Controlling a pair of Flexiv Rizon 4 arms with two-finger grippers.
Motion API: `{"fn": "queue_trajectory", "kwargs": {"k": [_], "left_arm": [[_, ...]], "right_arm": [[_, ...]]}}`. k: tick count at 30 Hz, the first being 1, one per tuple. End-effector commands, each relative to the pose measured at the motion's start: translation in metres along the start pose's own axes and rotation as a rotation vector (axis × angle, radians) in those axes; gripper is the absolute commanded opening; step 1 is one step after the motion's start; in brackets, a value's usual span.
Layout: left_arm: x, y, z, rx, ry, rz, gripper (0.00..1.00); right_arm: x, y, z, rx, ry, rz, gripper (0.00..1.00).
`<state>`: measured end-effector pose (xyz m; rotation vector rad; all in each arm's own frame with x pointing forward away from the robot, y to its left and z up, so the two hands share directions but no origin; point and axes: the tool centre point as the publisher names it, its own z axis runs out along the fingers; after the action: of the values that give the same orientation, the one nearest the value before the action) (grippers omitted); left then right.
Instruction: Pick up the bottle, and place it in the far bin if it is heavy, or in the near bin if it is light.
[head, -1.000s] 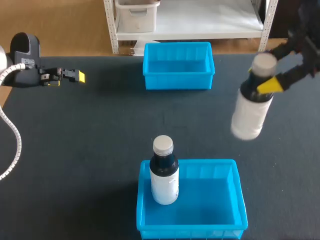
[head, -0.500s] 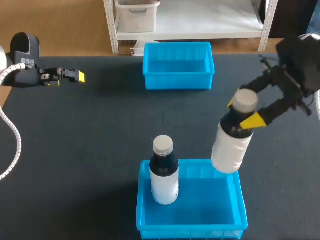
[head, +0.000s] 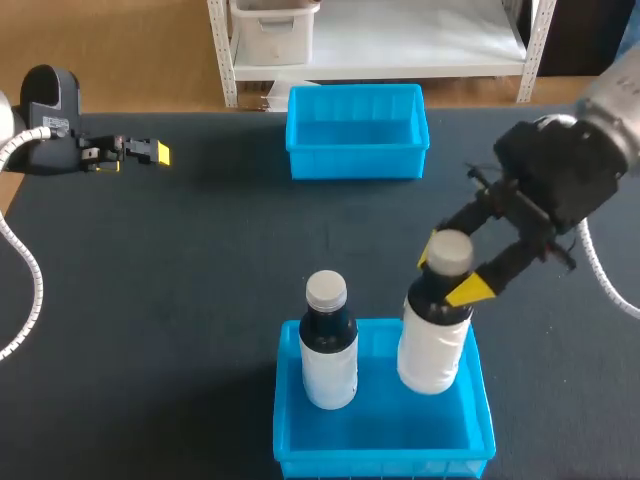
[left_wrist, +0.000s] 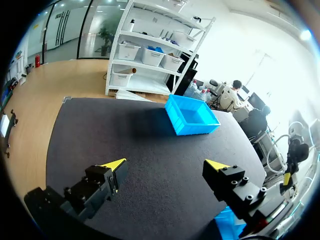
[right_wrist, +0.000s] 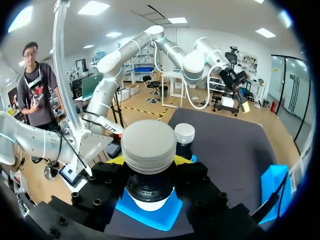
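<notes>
Lowering bottle (head: 430, 345), clamped at neck in right gripper (head: 448, 272), into near bin (head: 385, 465) below; risking knocking second bottle (head: 329, 352) just beside gripper if swinging sideways.

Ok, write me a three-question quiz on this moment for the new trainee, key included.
1. True or false: the right gripper has its fingers shut on the neck of the held bottle.
2. Multiple choice: how many bottles are in or just over the near bin? A) one B) two C) three
3. Fill the gap: the left gripper, at the table's far left, is ____ and holds nothing.

Key:
1. True.
2. B: the held bottle, plus a second bottle standing upright in the bin's left part.
3. open
</notes>
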<state>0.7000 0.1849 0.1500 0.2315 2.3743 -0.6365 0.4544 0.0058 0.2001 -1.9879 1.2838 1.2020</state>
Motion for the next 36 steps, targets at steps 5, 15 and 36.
{"fn": "queue_trajectory", "kwargs": {"k": [5,15,36], "left_arm": [[0.0,0.0,0.0,0.0,0.0,0.0,1.0],[0.0,0.0,0.0,0.0,0.0,0.0,1.0],[0.0,0.0,0.0,0.0,0.0,0.0,1.0]], "right_arm": [[0.017,-0.008,0.019,-0.028,-0.012,-0.021,0.0],[0.033,-0.01,0.027,-0.047,0.006,-0.047,0.0],[0.054,-0.018,0.038,-0.083,0.025,-0.08,0.4]]}}
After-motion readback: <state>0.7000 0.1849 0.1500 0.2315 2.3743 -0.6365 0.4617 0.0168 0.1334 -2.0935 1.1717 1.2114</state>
